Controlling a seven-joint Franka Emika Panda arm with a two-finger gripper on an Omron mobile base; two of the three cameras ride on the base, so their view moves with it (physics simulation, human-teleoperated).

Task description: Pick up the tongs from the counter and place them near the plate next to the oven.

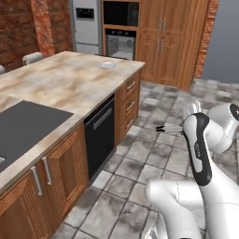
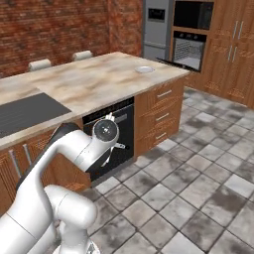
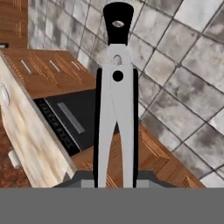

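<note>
Tongs [image 3: 116, 109] clenched in my pincer [image 3: 116, 181], off the counter [image 1: 65, 81], over the floor.
Rigid, light, slick metal: I grip both arms together; plate [image 1: 107, 65] sits at the counter's far corner near the oven [image 1: 120, 43].

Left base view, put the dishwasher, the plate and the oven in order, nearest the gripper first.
The gripper, shut on the tongs, hangs over the floor right of the counter.
1. Dishwasher: black front in the counter's side, left of the gripper.
2. Plate: on the counter's far end.
3. Oven: in the back wall, beyond the plate.
</note>
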